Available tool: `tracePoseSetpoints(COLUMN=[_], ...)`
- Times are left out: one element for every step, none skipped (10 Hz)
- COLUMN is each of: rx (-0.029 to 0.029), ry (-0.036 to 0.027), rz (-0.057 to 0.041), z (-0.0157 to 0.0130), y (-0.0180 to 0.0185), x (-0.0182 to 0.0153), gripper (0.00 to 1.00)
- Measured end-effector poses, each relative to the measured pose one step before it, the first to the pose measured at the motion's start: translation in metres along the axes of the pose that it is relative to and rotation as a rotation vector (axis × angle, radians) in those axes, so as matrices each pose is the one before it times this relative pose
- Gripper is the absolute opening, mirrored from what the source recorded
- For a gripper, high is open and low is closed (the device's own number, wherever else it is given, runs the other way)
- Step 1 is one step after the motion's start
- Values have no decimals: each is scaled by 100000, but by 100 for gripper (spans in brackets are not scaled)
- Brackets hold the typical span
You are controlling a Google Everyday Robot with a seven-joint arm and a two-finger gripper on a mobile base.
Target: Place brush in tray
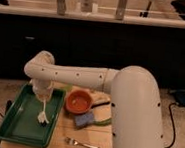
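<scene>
1. We see the arm (pixel 75 76) reach out from the robot's white body at the right, across the table (pixel 81 133), and bend down at its far end over the tray (pixel 21 123).
2. The gripper (pixel 42 94) points straight down above the back half of the tray, about midway between its left and right rims.
3. We cannot tell whether the gripper is open or closed; its lower end merges with the top of the brush (pixel 43 108).
4. The brush stands nearly upright inside the tray's outline, with its thin white handle running down from the gripper.
5. Its thicker end is the lower one, near the middle of the tray floor, and a small dark spot lies just beside it. We cannot tell whether that end touches the floor.
6. The tray is dark green with a raised rim and sits on the left part of the table, its long side running away from us.
7. An orange bowl (pixel 79 101) stands just to the right of the tray, near the arm.
8. A blue pad (pixel 84 120) with a green handle lies in front of the bowl, touching or nearly touching it.
9. A metal fork (pixel 83 144) lies on the table near the front edge, apart from the pad and the tray.
</scene>
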Motion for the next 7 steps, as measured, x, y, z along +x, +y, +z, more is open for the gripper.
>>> tracePoseSetpoints(rx=[-369,-342,-145,19,82,172,293], ry=[-29,-145,-9,-101,-86,-94,-205], rz=[90,112,19,-35,-81,-148,-94], z=[-70,12,-74,5,-12,-27,7], y=[77,161,87,79,90,90,129], x=[10,-26,-15,-26,-3,26,6], gripper=[77,80,80,80,80,80,80])
